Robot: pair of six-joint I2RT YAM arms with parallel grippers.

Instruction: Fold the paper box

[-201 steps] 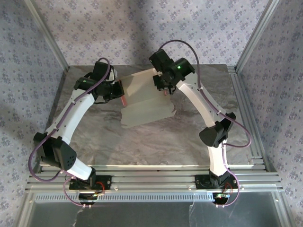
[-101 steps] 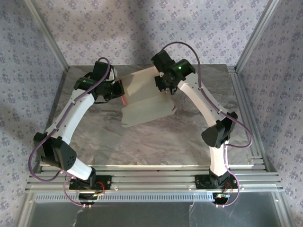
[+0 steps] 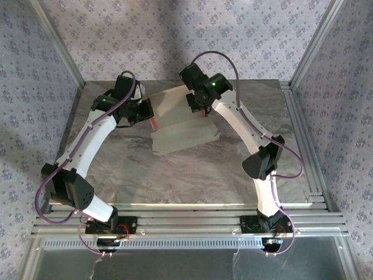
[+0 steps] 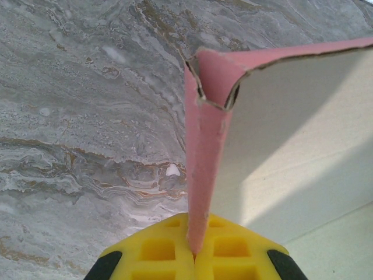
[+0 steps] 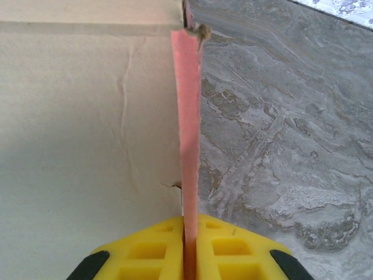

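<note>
Left gripper (image 4: 195,254) is pinching the box (image 3: 182,133): its yellow pads (image 4: 157,252) are pressed together on a pink flap (image 4: 201,169) that stands on edge at the box's left end. At the flap's far end the card bends round into a raised wall (image 4: 303,116), pink along its top edge and pale on the face toward the camera.

Right gripper (image 5: 189,256) has its own yellow pads closed on a second flap (image 5: 187,116), seen edge-on, at the box's right end. To the left of this flap spreads a pale panel (image 5: 76,146), with a small tear (image 5: 172,185) just beside the pads.

From above, the box is held pale side up above the marbled table (image 3: 175,175), directly between the two grippers. Its near part hangs clear of the table, and its far part looks tilted upward.
</note>
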